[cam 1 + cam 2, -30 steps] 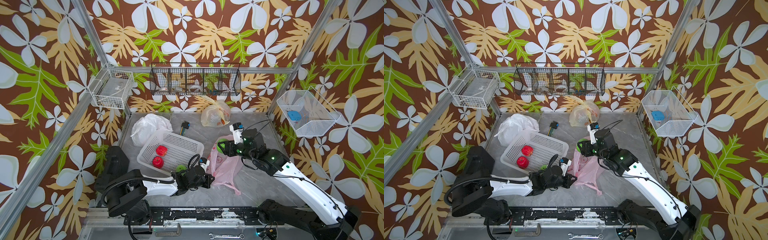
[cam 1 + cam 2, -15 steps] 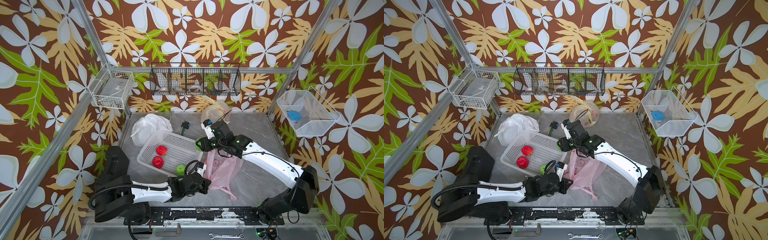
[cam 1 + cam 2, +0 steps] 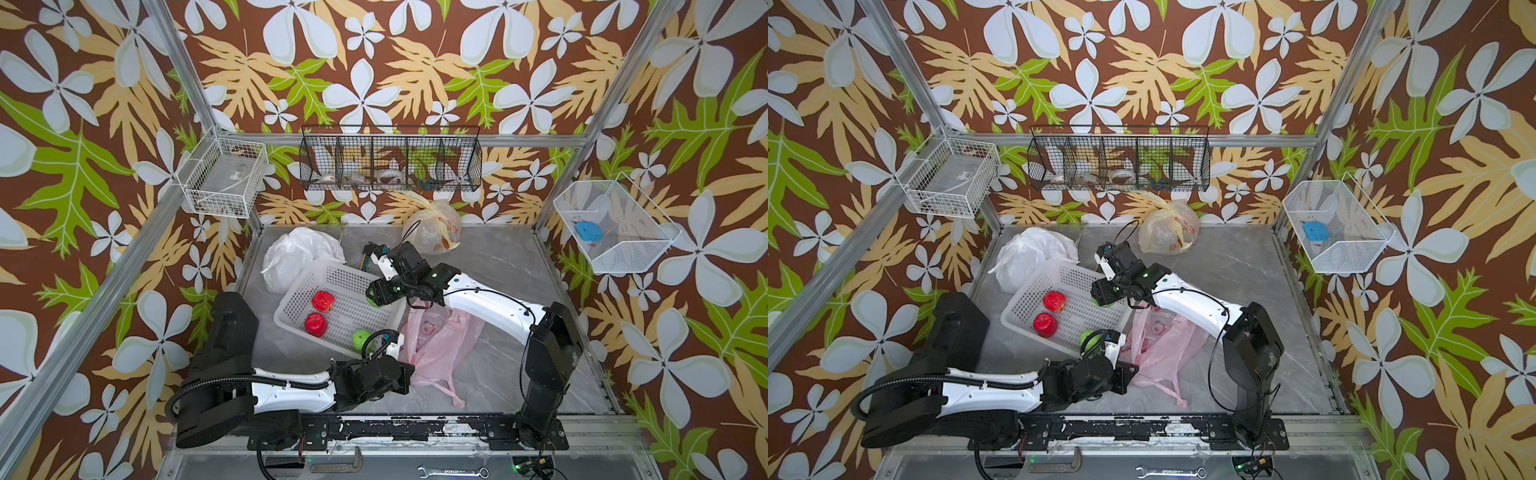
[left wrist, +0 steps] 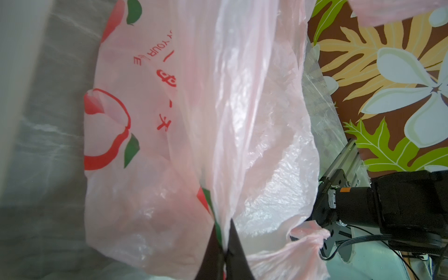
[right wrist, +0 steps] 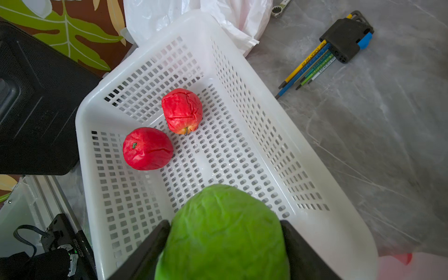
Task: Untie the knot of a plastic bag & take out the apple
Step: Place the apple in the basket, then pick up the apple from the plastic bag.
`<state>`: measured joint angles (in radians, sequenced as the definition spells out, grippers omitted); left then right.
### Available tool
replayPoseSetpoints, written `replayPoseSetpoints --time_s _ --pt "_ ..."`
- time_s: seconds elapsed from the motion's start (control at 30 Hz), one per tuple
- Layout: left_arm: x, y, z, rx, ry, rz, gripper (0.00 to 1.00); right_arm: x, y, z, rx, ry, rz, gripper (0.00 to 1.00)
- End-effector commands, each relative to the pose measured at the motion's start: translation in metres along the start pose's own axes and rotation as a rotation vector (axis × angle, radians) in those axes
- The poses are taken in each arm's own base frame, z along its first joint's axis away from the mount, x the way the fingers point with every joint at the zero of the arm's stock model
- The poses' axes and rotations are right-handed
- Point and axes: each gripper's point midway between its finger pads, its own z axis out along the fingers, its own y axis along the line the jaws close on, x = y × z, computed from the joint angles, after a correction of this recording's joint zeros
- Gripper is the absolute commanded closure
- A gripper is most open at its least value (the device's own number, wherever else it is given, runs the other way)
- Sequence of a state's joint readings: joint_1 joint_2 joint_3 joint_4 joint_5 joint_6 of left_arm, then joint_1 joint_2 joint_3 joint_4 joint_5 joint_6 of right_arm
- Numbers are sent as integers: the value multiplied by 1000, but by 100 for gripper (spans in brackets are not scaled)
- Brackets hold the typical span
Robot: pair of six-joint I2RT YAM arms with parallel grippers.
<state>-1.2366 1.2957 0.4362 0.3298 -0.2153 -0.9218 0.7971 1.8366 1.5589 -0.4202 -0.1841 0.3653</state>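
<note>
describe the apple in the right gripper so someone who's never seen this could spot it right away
Start at the white perforated basket in the middle of the table. Over its side nearest the pink bag, the right gripper holds a green apple in its jaws. The two red apples and the other green apple lie on the basket floor; this is the only one held up.

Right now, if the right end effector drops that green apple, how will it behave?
Probably rolls only a little: the held green apple is round, but the white basket floor is full of holes. Likely light and squashy; its skin looks creased.
</note>
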Motion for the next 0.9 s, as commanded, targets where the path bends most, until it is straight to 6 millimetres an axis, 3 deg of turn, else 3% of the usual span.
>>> replayPoseSetpoints --time_s 0.0,0.27,0.53,0.7,0.87 --pt "-4 2 -1 -10 -29 -22 100 -7 6 -2 -20 -17 -9 28" --pt "-6 6 -3 -30 -38 -25 100 -8 8 -4 -35 -23 -18 24" --pt "-5 15 -5 -69 -39 -35 100 -16 16 16 -71 12 -39 22" --pt "-9 13 -5 -72 -52 -25 100 -31 14 0 -33 -37 -73 22" --pt "-11 5 -1 -61 -45 7 100 -38 3 -28 43 -80 -96 22"
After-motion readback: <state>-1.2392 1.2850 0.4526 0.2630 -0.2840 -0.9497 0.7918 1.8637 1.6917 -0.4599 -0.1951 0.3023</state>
